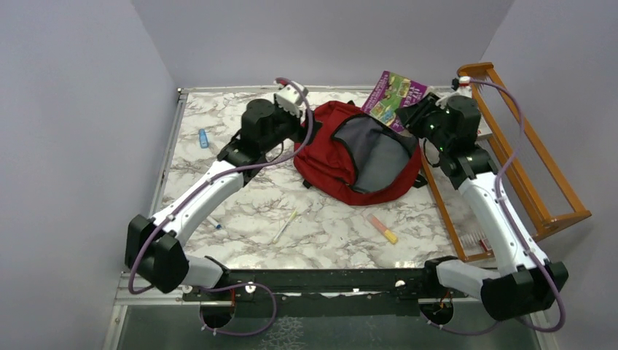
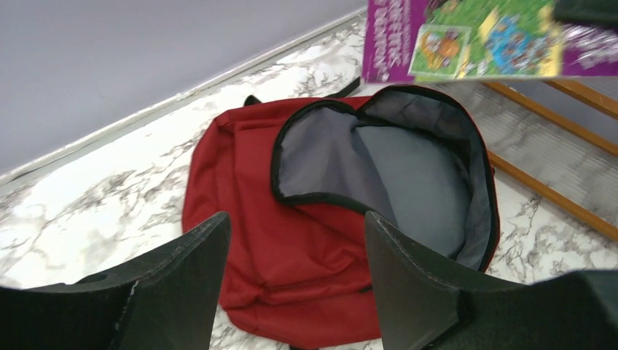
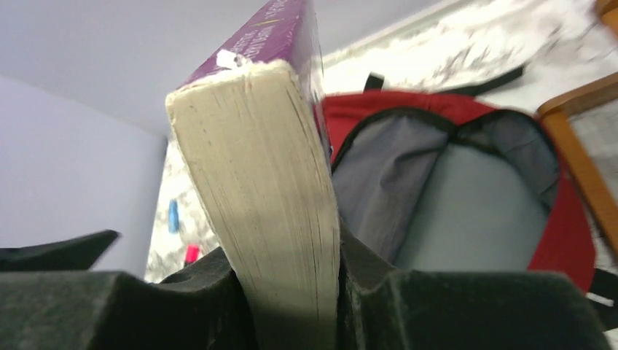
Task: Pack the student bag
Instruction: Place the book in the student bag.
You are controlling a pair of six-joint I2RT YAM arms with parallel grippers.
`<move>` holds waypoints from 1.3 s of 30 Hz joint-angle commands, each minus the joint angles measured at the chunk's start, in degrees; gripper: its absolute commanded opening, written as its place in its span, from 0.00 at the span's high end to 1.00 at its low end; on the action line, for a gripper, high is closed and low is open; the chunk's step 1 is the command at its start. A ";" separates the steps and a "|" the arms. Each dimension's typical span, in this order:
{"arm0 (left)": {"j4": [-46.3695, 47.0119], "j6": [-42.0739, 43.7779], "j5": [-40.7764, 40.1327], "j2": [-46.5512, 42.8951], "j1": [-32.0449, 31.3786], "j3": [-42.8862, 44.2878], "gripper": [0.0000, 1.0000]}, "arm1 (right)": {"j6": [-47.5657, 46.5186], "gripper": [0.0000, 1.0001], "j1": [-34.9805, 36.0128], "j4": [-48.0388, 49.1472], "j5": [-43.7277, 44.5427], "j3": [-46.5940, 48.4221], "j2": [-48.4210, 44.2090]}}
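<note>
The student bag (image 1: 331,171), a red backpack, lies flat at the back middle of the marble table with its mouth unzipped and its grey lining (image 1: 379,149) showing. My right gripper (image 1: 417,115) is shut on a thick purple book (image 1: 397,95), held in the air over the bag's far right rim. In the right wrist view the book's page edge (image 3: 270,182) stands clamped between the jaws of the right gripper (image 3: 288,255), with the bag's opening (image 3: 466,211) behind. My left gripper (image 2: 295,219) hangs open over the bag's red front (image 2: 248,219), holding nothing.
A wooden rack (image 1: 536,182) stands along the right edge of the table. A blue item (image 1: 203,138) lies at the back left. An orange-and-yellow marker (image 1: 382,228) and a thin pen (image 1: 284,226) lie in front of the bag.
</note>
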 commanded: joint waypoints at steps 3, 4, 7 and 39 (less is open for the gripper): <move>-6.46 -2.71 -6.24 12.80 -6.28 12.84 0.32 | 0.08 1.00 -0.24 4.34 16.59 2.24 -13.39; -6.90 -3.27 -6.29 14.62 -7.07 14.58 0.32 | -0.76 0.99 -0.19 4.04 17.76 2.61 -14.54; -9.38 -4.19 -6.35 20.67 -9.16 20.64 0.32 | -2.70 1.00 -0.24 2.25 20.08 3.95 -17.36; -39.14 9.99 -38.36 64.57 -23.64 63.15 0.15 | -7.01 0.99 -0.21 -5.04 28.47 -0.98 -30.27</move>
